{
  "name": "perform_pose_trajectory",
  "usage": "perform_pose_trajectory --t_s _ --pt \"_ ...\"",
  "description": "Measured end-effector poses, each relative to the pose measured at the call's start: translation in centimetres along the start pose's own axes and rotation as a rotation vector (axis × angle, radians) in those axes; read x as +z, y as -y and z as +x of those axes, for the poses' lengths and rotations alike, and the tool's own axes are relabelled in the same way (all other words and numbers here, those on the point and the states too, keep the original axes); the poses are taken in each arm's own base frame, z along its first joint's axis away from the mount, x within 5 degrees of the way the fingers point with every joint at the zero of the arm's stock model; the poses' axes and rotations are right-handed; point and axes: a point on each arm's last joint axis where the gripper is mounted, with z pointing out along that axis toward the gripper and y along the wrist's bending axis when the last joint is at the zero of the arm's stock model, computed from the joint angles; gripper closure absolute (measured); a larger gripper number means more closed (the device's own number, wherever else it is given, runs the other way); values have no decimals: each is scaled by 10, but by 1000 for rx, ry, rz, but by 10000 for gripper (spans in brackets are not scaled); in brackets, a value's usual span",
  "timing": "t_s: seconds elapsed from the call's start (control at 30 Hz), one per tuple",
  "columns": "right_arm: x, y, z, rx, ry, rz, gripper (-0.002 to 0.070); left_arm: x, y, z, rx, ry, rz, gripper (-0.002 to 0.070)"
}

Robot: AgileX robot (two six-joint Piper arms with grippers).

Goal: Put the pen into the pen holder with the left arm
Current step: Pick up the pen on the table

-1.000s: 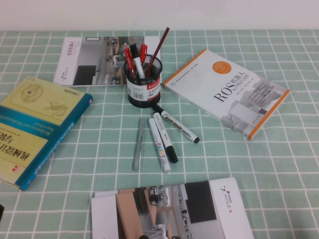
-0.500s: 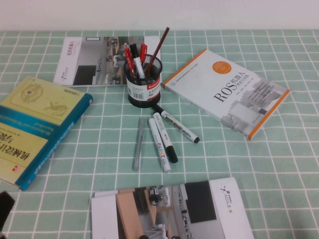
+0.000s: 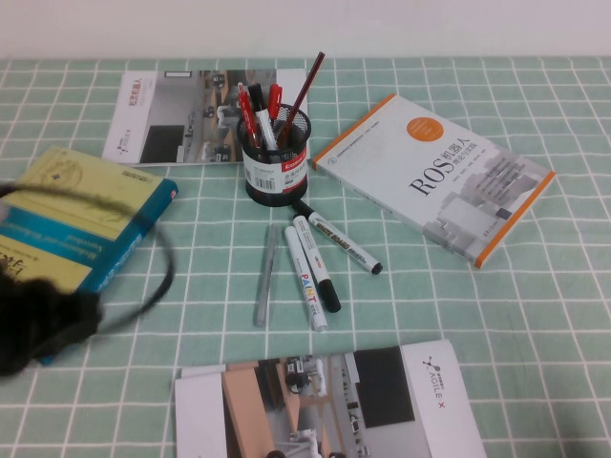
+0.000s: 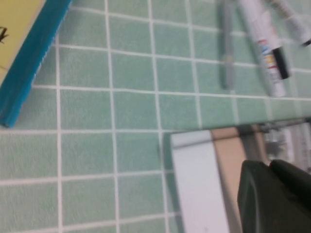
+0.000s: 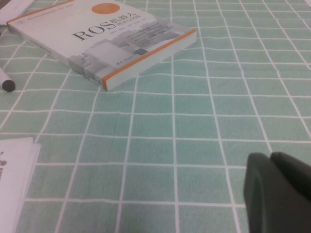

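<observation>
The slim grey pen (image 3: 265,275) lies flat on the green checked cloth, just left of the white markers and in front of the black mesh pen holder (image 3: 277,167), which holds red pens and a dark pencil. My left arm (image 3: 38,320) shows as a blurred black mass with a looping cable at the lower left, over the near end of the yellow-teal book, far from the pen. In the left wrist view the pen (image 4: 227,53) lies well ahead of my left gripper (image 4: 268,166), which is shut and empty left of a brochure. My right gripper (image 5: 270,158) is shut and empty, low over the cloth.
Three white markers (image 3: 310,272) lie beside the pen. The ROS book (image 3: 434,176) lies at the right, a yellow-teal book (image 3: 76,200) at the left, a magazine (image 3: 200,114) behind the holder, and a brochure (image 3: 325,405) at the front.
My left arm has swept in from the lower left corner and now covers the near end of the yellow-teal book. The pen, markers and holder have not moved.
</observation>
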Motion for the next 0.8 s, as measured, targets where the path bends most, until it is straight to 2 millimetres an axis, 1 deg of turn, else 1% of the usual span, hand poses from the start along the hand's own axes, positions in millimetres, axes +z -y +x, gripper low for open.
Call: perform_pose_trajectory --t_s 0.13,0.23,0.27,0.43,0.5,0.6,0.7,0.8 --pt "0 0 0 0 0 0 696 37 2 -27 27 -106 -31 675" --pt "0 0 0 0 0 0 696 66 12 -43 67 -185 -49 675" --pt "0 0 0 0 0 0 696 79 16 -47 79 -227 -63 675" --pt "0 0 0 0 0 0 696 127 43 -57 170 -351 -124 675" --pt "0 0 0 0 0 0 696 144 59 -61 205 -381 -126 675" --pt "0 0 0 0 0 0 696 165 84 -69 245 -405 -110 675" --pt "0 0 0 0 0 0 696 185 100 -77 265 -434 -107 675" --pt "0 0 0 0 0 0 696 201 106 -84 269 -465 -113 675"
